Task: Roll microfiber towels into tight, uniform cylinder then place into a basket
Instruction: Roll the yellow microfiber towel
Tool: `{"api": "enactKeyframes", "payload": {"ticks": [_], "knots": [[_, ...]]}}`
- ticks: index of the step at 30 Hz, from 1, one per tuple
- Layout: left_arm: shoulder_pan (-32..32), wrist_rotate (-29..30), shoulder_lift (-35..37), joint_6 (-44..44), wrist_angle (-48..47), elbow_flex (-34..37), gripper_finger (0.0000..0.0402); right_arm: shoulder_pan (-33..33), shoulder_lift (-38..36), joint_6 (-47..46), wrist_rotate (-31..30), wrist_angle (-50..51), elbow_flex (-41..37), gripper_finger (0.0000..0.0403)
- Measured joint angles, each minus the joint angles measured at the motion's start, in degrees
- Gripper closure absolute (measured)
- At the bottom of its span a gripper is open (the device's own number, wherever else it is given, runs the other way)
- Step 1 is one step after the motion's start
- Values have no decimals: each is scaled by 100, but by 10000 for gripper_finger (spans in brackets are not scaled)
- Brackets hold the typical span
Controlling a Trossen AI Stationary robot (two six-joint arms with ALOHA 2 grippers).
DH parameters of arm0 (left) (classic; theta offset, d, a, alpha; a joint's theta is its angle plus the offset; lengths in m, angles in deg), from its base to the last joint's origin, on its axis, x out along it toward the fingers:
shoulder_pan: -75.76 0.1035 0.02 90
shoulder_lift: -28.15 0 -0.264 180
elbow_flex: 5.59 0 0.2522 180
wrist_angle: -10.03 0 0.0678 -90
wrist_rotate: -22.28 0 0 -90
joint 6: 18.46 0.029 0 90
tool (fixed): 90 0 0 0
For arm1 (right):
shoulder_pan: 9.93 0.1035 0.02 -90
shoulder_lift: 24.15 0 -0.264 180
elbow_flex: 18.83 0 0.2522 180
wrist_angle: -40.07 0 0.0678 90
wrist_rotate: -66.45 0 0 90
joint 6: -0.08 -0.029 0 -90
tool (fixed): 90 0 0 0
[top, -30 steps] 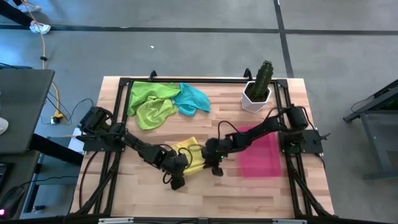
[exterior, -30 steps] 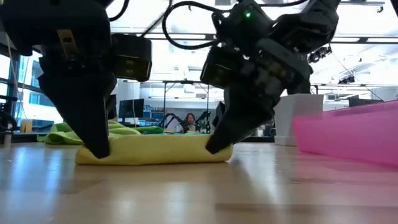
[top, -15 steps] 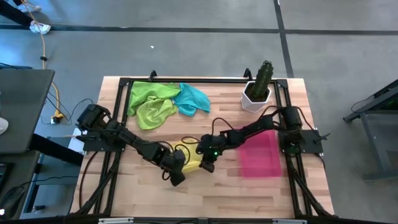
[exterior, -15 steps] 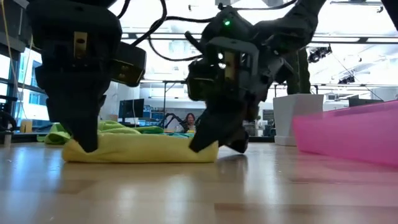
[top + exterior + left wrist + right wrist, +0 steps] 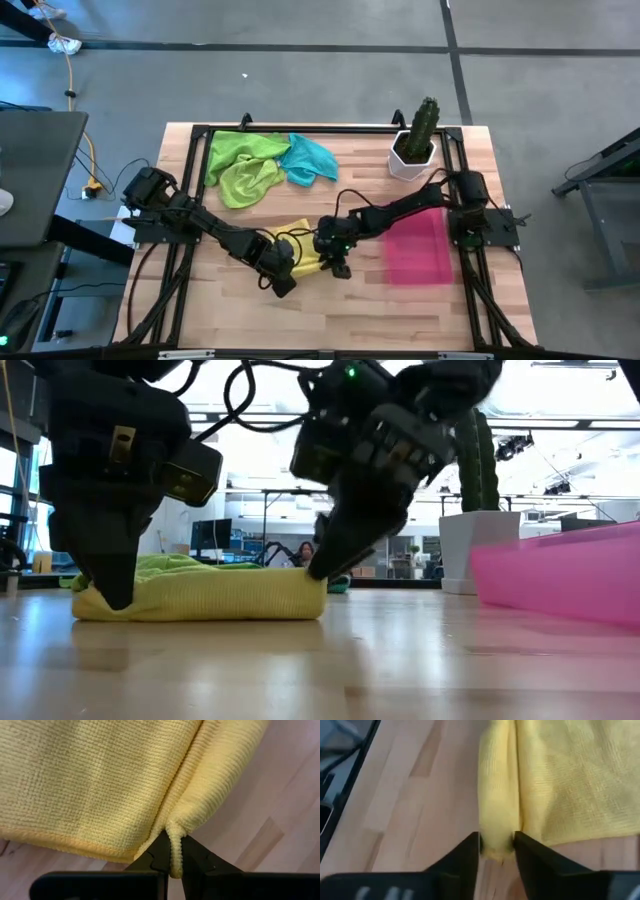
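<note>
Your left gripper [image 5: 173, 862] pinched the yellow towel's [image 5: 305, 252] rolled edge; your right gripper [image 5: 496, 851] loosely straddled its other end, bare table [image 5: 400, 310] beyond.

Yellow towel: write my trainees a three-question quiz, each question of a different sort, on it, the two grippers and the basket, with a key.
1. True or false: the basket already holds a rolled towel.
2. What is the left gripper shut on? A: a fold at the yellow towel's edge. B: the teal towel. C: the cactus pot.
3. Fill the gap: the right gripper is at the end of the yellow towel nearer the ____.

Key: 1 false; 2 A; 3 basket.
</note>
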Motion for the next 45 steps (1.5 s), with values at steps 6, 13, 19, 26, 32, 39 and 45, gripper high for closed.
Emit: {"api": "enactKeyframes", "payload": {"ticks": [6,13,19,26,32,39,45], "knots": [[0,15,-4,110,-13,4,385,184,-365,644,-1215,978,75,247],[0,37,-7,134,-13,4,385,889,-391,1504,-2140,855,80,279],[0,35,-9,149,-11,4,385,1347,-391,1706,-2650,478,80,297],[-4,36,-9,150,-7,4,385,1331,-154,1976,-2791,-329,80,296],[-4,37,-11,239,-4,4,385,1196,215,1888,-2756,-583,77,296],[-4,35,-13,239,0,7,385,1037,372,1872,-2969,-661,77,296],[-4,35,-13,330,9,7,385,981,372,2179,-2789,-674,77,295]]}}
